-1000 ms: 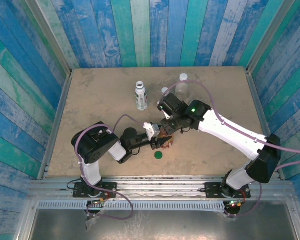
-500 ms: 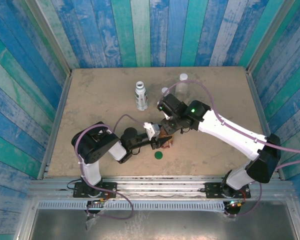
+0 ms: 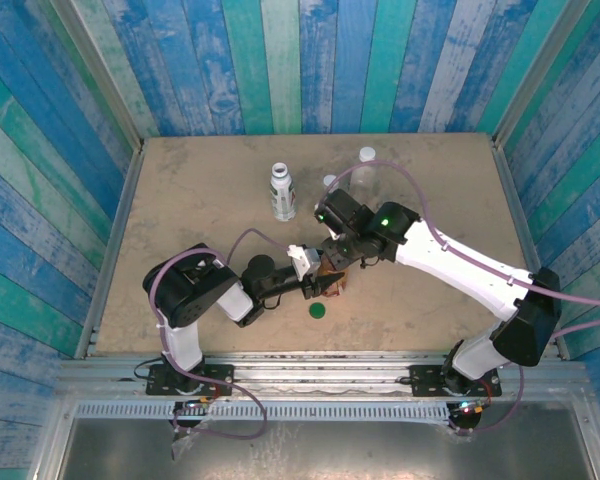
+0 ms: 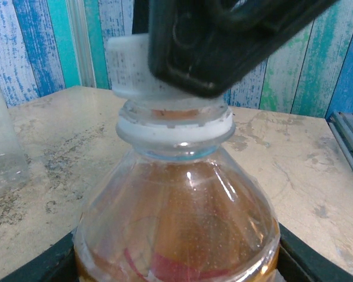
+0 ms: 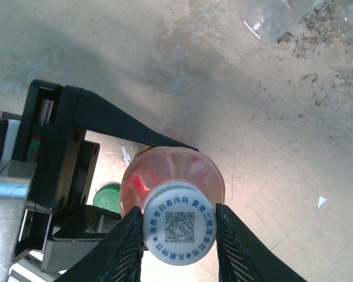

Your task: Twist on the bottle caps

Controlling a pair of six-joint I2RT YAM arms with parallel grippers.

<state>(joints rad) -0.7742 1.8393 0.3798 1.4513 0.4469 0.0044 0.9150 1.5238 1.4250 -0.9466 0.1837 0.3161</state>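
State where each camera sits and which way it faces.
Top external: above and behind the bases, looking down on the table; left arm and right arm show.
Left wrist: low, looking level at the amber bottle; left gripper's fingers at the bottom corners.
Right wrist: overhead, looking down on the white cap; right gripper's fingers flank it.
Shared: both wrist views show that cap on that bottle.

The top camera hangs above and behind my bases, looking down over the whole sandy-brown tabletop (image 3: pixel 200 190). My left wrist camera looks level and very close at the amber bottle, with the blue and green plank wall (image 4: pixel 41 47) far behind. My right wrist camera looks straight down from close. All three share the clear plastic bottle of amber liquid (image 4: pixel 176 223); only the wrist views show its white round plastic cap (image 5: pixel 177 225).
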